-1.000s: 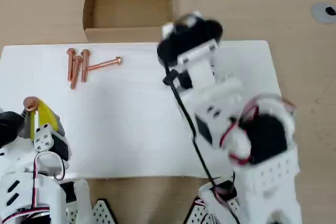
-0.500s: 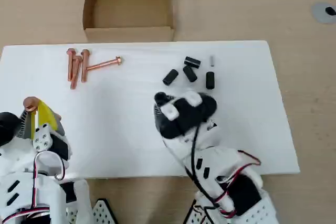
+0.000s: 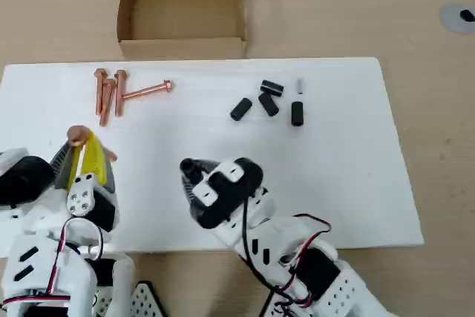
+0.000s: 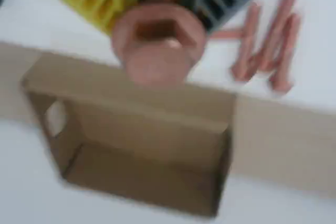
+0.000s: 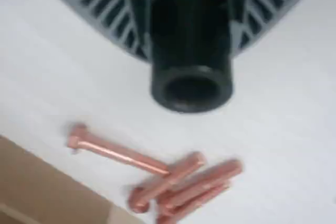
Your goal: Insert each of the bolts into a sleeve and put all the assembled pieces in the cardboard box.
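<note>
My left gripper (image 3: 80, 146), with one yellow finger, is shut on a copper bolt (image 3: 77, 136) at the white mat's front left; its hex head (image 4: 157, 40) faces the cardboard box (image 4: 136, 145). My right gripper (image 3: 194, 176) is shut on a black sleeve (image 5: 191, 51) near the mat's front middle, its open bore pointing toward the loose bolts (image 5: 178, 182). Several copper bolts (image 3: 111, 93) lie at the mat's back left. Several black sleeves (image 3: 269, 103) lie at the back middle. The cardboard box (image 3: 180, 11) stands open behind the mat.
The white mat (image 3: 356, 154) covers most of a wooden table (image 3: 430, 72). A grey disc (image 3: 458, 16) sits at the table's back right corner. Bare mat lies between the two grippers and on the right side.
The right arm has pulled back from the sleeves at the back to the front middle, carrying a sleeve. The left gripper has shifted right and slightly back with its bolt.
</note>
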### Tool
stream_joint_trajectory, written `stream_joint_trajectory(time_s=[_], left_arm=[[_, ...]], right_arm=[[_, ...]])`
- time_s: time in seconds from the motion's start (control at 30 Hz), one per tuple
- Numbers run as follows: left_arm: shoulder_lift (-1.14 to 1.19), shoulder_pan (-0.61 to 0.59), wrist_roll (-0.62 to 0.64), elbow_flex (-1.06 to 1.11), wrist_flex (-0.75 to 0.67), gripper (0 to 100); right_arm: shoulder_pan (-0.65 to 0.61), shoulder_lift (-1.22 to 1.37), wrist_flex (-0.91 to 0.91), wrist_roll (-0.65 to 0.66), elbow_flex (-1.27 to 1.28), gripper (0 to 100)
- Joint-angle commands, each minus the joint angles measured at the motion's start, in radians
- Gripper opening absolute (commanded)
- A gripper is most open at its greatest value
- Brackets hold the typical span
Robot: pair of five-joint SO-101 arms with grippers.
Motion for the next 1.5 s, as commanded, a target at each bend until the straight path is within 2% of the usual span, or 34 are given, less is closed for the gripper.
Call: stream_joint_trajectory(time_s=[0.0,0.1,0.23,0.43,0.67,1.47], left_arm=[[-0.001,0.025,-0.002,-0.008,-0.074,0],[-0.001,0.032,0.005,-0.006,-0.081,0],[-0.004,0.101,0.006,-0.009,-0.077,0],[-0.004,0.212,0.006,-0.008,-0.081,0],[-0.004,0.269,0.006,0.04,-0.078,0],[-0.004,0.276,0.02,0.043,-0.077,0]], right_arm=[[-0.038,-0.12,-0.066,-0.009,0.016,0.9],[-0.07,-0.122,-0.091,-0.011,0.039,0.9],[-0.116,-0.122,-0.17,-0.011,0.081,0.9],[-0.119,-0.122,-0.222,-0.011,0.082,0.9],[-0.119,-0.122,-0.222,-0.066,0.081,0.9],[-0.117,-0.114,-0.29,-0.06,0.081,0.9]])
